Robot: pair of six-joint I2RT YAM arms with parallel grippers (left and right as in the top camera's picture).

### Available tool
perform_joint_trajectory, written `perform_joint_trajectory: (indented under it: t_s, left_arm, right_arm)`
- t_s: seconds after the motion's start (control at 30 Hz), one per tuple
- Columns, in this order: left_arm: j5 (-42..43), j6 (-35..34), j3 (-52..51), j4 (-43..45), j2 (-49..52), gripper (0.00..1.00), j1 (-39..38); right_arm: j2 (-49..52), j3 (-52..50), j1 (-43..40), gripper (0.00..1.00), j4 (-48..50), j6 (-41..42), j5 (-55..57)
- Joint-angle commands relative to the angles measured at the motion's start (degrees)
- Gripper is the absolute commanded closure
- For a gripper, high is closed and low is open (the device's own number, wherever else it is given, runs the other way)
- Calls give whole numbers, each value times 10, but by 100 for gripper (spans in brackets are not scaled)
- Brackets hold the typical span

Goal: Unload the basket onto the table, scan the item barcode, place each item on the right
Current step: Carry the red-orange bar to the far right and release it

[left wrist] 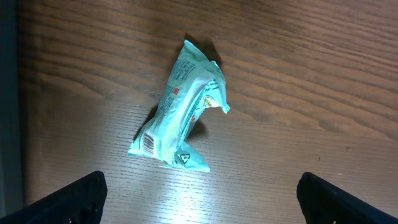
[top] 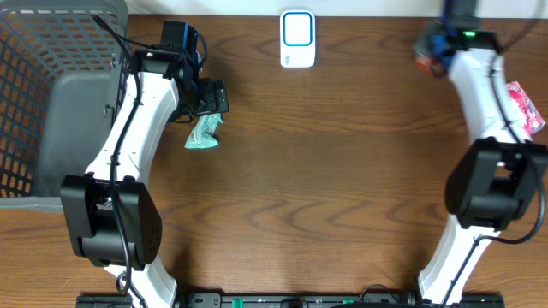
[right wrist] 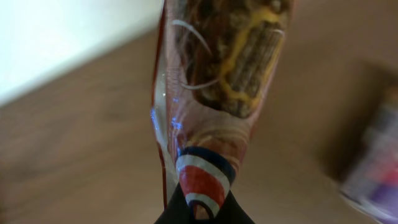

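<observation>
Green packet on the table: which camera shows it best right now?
Left wrist: the green packet lies whole below the open left gripper, barcode facing up. Overhead shows it small, at that gripper's tip. Right wrist shows a snack bag held by the right gripper and another packet at the right edge.

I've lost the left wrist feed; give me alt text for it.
A crumpled pale green packet lies on the wooden table, its barcode facing up at the lower-left end. The left gripper is open at the bottom corners, clear of the packet.
</observation>
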Motion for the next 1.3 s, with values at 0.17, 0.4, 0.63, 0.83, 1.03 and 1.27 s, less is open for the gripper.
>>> perform_joint_trajectory:
  t_s: [0.17, 0.4, 0.63, 0.83, 1.03, 1.27]
  left_arm:
    - [-5, 4, -2, -3, 4, 2, 2]
    - [-5, 3, -2, -3, 4, 2, 2]
    - [-5, 4, -2, -3, 4, 2, 2]
    - [-5, 3, -2, -3, 4, 2, 2]
    - [-5, 4, -2, -3, 4, 2, 2]
    - [-5, 3, -2, -3, 4, 2, 2]
  right_arm:
    - [54, -1, -87, 94, -83, -21, 9]
    - [44, 1, -114, 27, -87, -29, 8]
    - [-41, 1, -85, 26, -92, -29, -13]
    - [-150, 1, -33, 1, -83, -29, -177]
    - [-206, 1, 21, 1, -83, -22, -292]
    - [-206, 1, 87, 1, -124, -23, -333]
